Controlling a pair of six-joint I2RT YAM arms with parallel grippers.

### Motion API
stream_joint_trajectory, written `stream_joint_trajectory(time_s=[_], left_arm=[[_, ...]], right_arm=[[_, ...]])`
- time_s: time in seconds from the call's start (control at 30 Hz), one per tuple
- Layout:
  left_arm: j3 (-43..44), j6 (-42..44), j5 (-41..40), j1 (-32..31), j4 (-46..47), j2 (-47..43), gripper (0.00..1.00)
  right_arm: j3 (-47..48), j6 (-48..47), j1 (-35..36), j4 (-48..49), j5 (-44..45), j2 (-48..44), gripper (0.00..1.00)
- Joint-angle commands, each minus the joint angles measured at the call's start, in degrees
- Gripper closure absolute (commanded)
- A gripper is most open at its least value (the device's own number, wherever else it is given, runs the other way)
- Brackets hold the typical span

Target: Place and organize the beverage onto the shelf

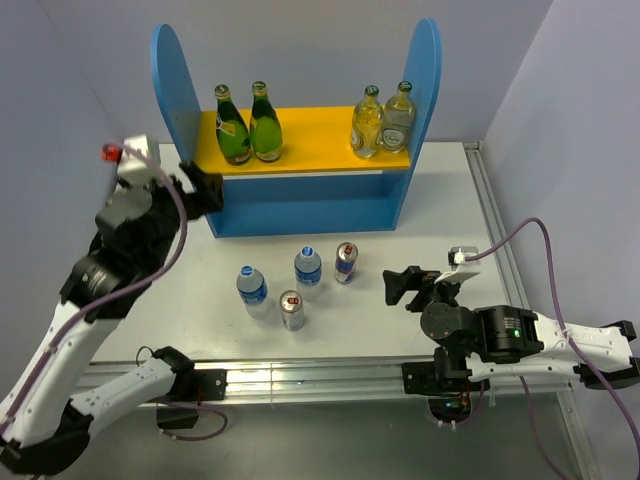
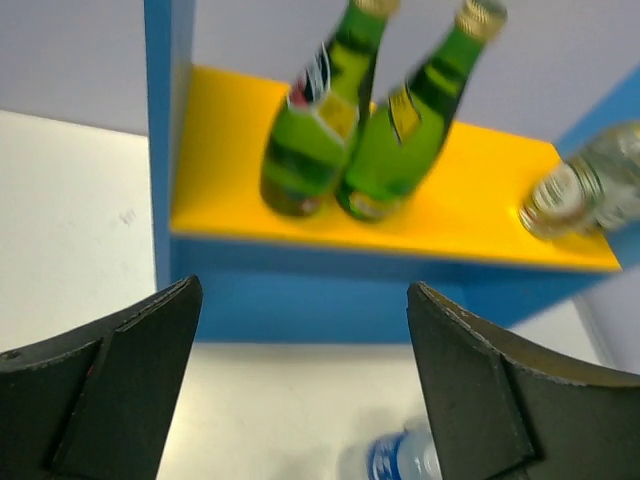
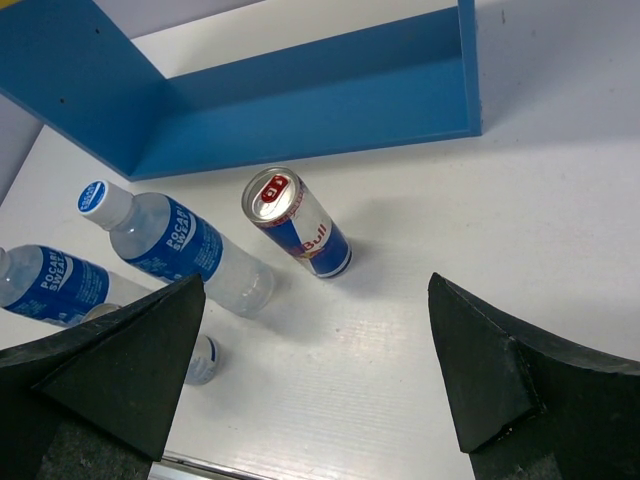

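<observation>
The blue shelf (image 1: 300,205) stands at the back, and two dark green bottles (image 1: 249,125) stand on the left of its yellow-orange upper board (image 1: 315,135). Two water bottles (image 1: 252,287) (image 1: 308,268) and two cans (image 1: 346,262) (image 1: 291,310) stand on the table in front of it. My left gripper (image 1: 210,190) is open and empty, raised by the shelf's left panel and facing the green bottles (image 2: 305,150). My right gripper (image 1: 400,287) is open and empty, above the table right of the cans, with a can (image 3: 295,222) and a water bottle (image 3: 175,245) ahead of it.
Two pale yellowish glass bottles (image 1: 383,122) stand on the right of the upper board. The shelf's lower level (image 3: 300,95) holds nothing. Walls close in on the left and right. A metal rail (image 1: 300,378) runs along the near edge of the table.
</observation>
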Motion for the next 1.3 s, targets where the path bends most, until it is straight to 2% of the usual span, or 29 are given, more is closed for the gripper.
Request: stream_joint_trajectory(time_s=[0.0,0.17,0.3,0.47,0.63,0.97,1.27], left_arm=[[-10.9,-8.7,3.3,-2.7,-5.2,-6.1,0.09],[-26.3,-20.1,0.4,-12.0,-6.1,-13.8,0.09],[-31.6,-25.8,-0.2,-19.1,-7.6,-18.8,0.09],[-34.6,-30.7,-2.3,-22.5,-11.9,-22.7,0.09],[-35.7,-33.4,-4.7,-25.6,-12.3,-19.7,0.09],[-42.3,-42.5,-16.0,-33.6,-10.8,-14.6,0.09],[-49.9,-44.6,-20.6,-34.2,1.5,-7.8,0.09]], right_arm=[[-0.5,0.7,0.5,1.3,1.1,0.1,0.0],[-0.8,1.4,0.5,2.3,0.2,1.9,0.0],[-0.3,4.7,0.4,-0.5,-0.1,2.7,0.0],[-1.6,4.4,0.4,-0.2,-0.4,1.1,0.0],[-1.6,4.8,0.4,-0.6,0.2,1.1,0.0],[-2.2,5.4,0.5,-1.1,0.2,0.0,0.0],[-2.5,5.6,0.5,-1.0,0.3,-0.6,0.0]])
